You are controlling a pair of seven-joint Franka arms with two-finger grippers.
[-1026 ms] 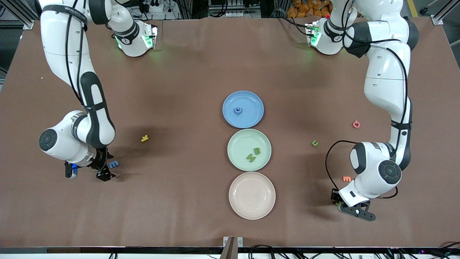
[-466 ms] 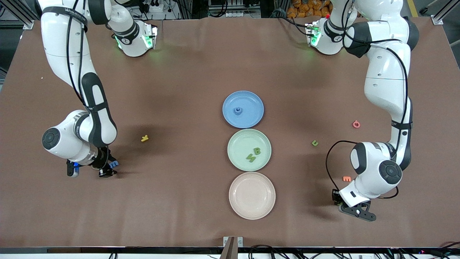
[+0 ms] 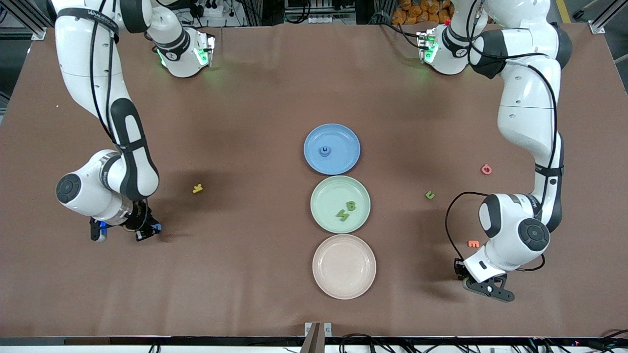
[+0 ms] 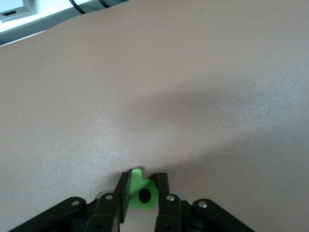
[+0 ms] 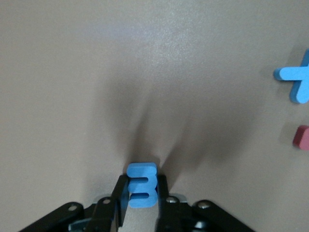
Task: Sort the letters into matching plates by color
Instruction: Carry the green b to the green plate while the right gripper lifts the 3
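Between right claw [image 5: 141, 205] fingers, blue "3" [image 5: 142, 192]

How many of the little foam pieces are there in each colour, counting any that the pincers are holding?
Green pieces: 4, one in the left pincer
Blue pieces: 3, one in the right pincer
Yellow piece: 1
Orange piece: 1
Pink piece: 1
Red piece: 1
Total: 11

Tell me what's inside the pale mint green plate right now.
Inside the pale mint green round plate lie two small dark green foam pieces, a letter B and an S-like piece beside it, nearer the front camera. Nothing covers the plate, so its whole inside shows.
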